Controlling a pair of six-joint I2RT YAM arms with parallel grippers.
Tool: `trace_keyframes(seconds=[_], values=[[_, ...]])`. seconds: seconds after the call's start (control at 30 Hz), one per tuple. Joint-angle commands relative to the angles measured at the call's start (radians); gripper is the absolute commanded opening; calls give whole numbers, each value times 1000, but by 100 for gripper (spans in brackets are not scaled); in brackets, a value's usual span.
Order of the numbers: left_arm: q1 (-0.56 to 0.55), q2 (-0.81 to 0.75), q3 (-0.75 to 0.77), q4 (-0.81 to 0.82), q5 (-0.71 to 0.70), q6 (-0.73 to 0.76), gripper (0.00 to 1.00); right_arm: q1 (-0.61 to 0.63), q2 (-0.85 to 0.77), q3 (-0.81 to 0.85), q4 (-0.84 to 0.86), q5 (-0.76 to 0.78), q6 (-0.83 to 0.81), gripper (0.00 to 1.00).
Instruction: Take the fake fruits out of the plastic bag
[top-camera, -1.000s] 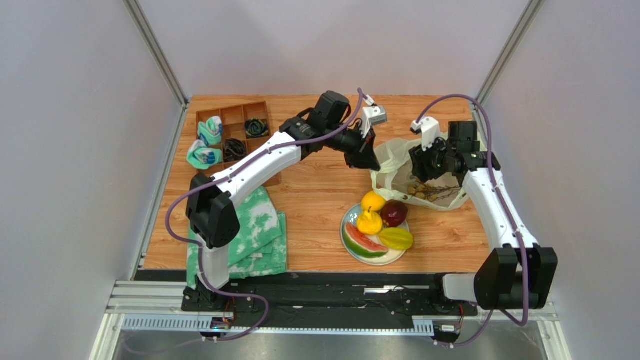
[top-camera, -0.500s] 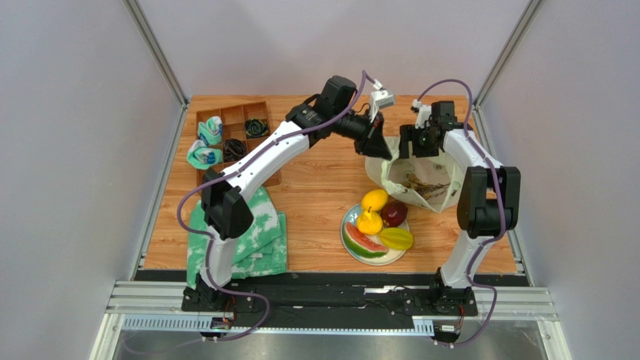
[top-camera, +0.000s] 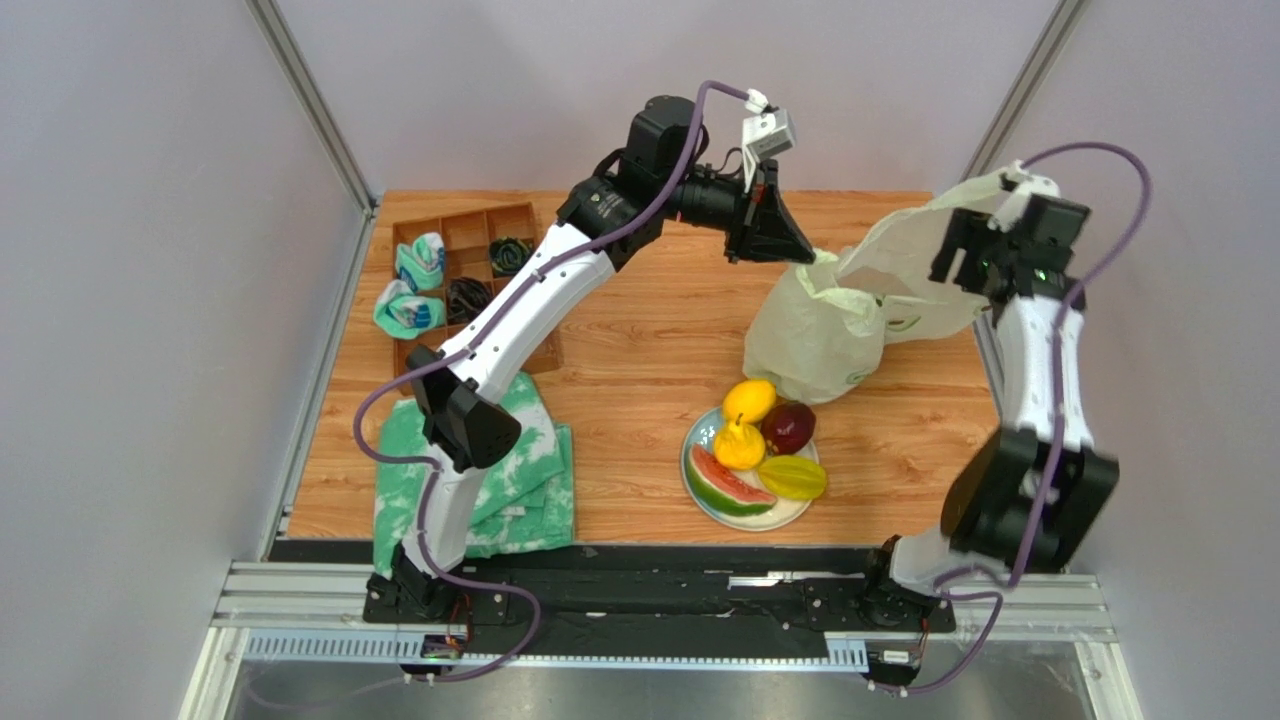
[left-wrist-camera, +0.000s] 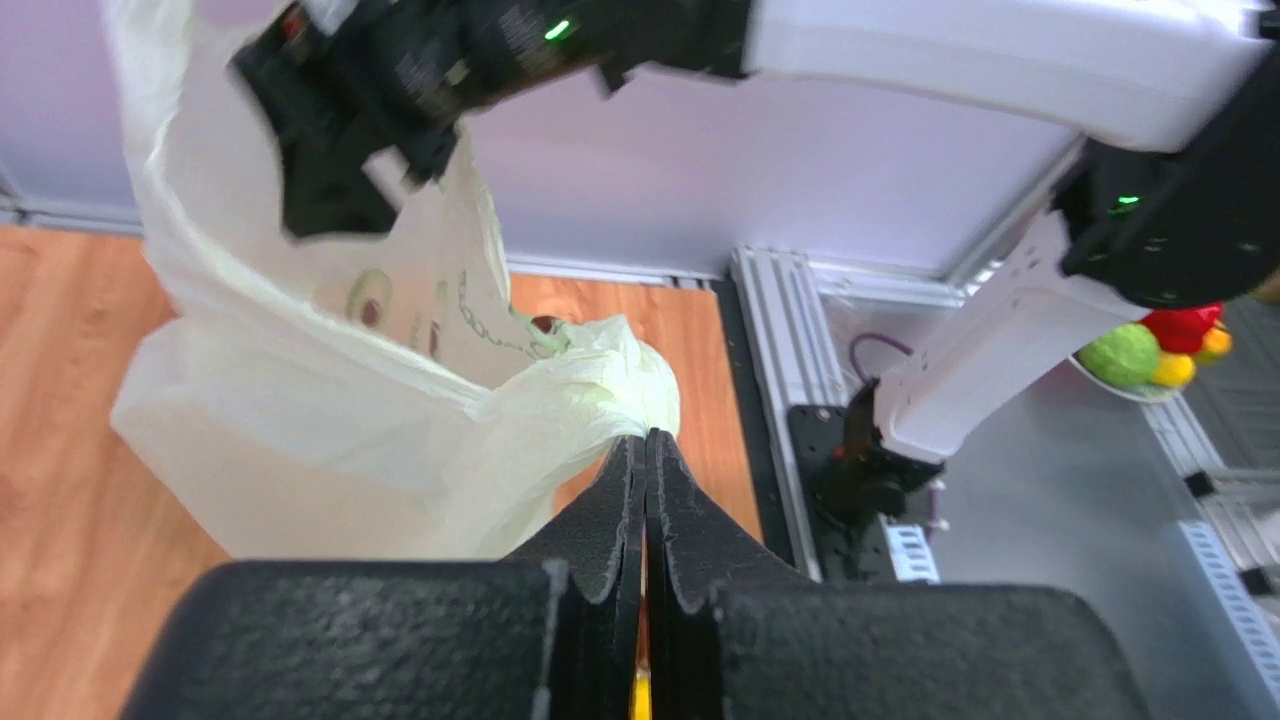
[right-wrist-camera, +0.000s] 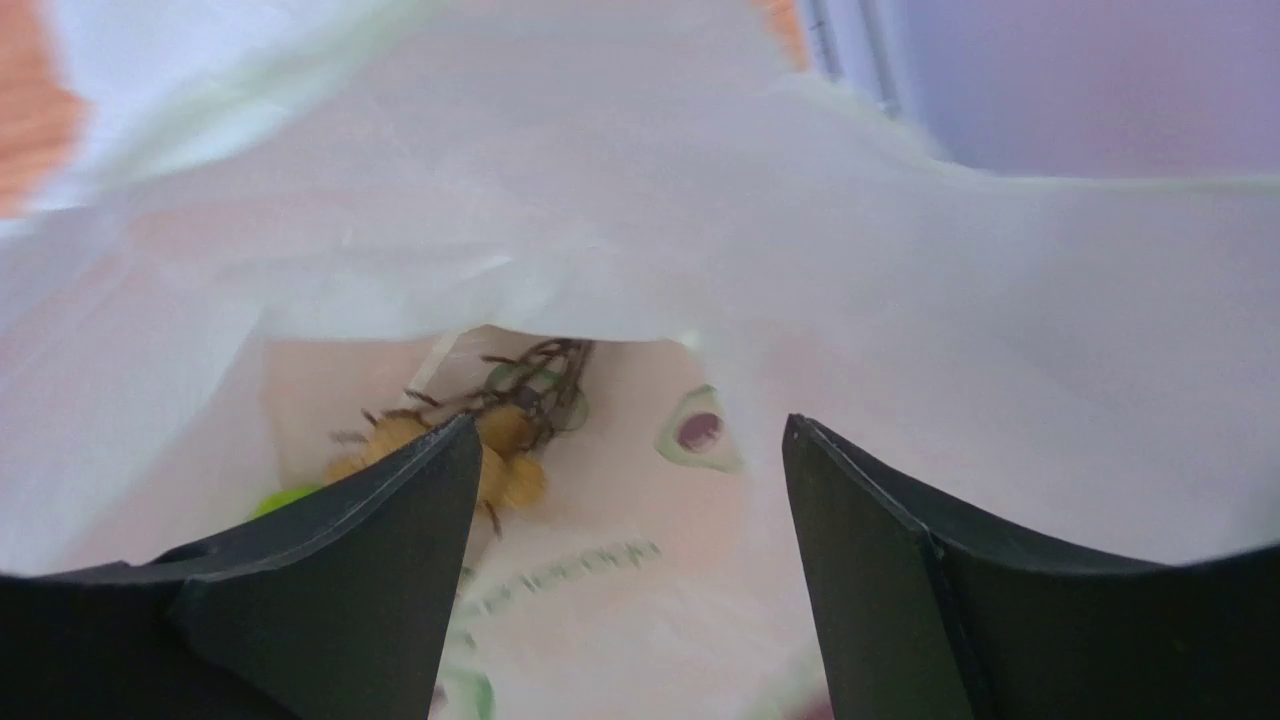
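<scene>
The pale yellow-green plastic bag (top-camera: 819, 330) is pulled up by its top edge between both arms. My left gripper (top-camera: 801, 252) is shut on a bunched edge of the bag (left-wrist-camera: 346, 435), as the left wrist view (left-wrist-camera: 646, 440) shows. My right gripper (top-camera: 962, 258) is at the bag's raised right end, with film draped over it. In the right wrist view it (right-wrist-camera: 631, 435) is open, with the bunch of brown balls (right-wrist-camera: 504, 428) showing inside the bag. The lemon (top-camera: 748, 401), pear (top-camera: 738, 447), plum (top-camera: 787, 426), watermelon slice (top-camera: 724, 483) and yellow-green fruit (top-camera: 793, 477) lie on the plate (top-camera: 694, 450).
A wooden compartment tray (top-camera: 458, 237) with cables and rolled cloths stands at the back left. A green-and-white cloth (top-camera: 519, 465) lies at the front left. Booth walls and metal posts close in the table on both sides.
Both arms have risen and the right arm has swung right. The bag's top edge has been pulled up and stretched between them.
</scene>
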Motion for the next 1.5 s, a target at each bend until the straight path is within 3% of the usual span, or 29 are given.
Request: trace_keyframes(seconds=[0.0,0.03,0.1,0.2,0.27,0.6,0.8,0.93,1.07,1.2,1.37,1.47], values=[[-63,-167,-170,-155,42,169,0,-51,-443,-282,19,-29,-65,79],[-76,-228,-240,-205,20,213,0,-50,-506,-446,22,-41,-102,80],[-100,-284,-485,-171,-42,295,0,-45,-594,-572,16,-94,-116,79],[-100,-307,-630,-94,-88,261,0,-27,-559,-625,-36,-236,-148,78],[-99,-275,-623,-92,-104,228,0,-4,-519,-568,-94,-302,-187,75],[-79,-276,-638,-82,-119,206,0,53,-304,-336,-82,-317,-213,68],[-36,-290,-669,-79,-133,208,0,160,-159,-336,30,-161,-211,75],[-19,-282,-655,-86,-127,211,0,176,-100,-268,41,-168,-193,73],[-13,-268,-652,-89,-121,206,0,226,-114,-247,-16,-181,-250,73],[-8,-256,-634,-79,-119,200,0,246,-108,-261,-156,-49,-340,70],[13,-232,-580,-83,-127,204,0,124,-262,-452,-281,-10,-408,56],[18,-215,-562,-128,-126,208,0,71,-397,-568,-385,-4,-458,55]])
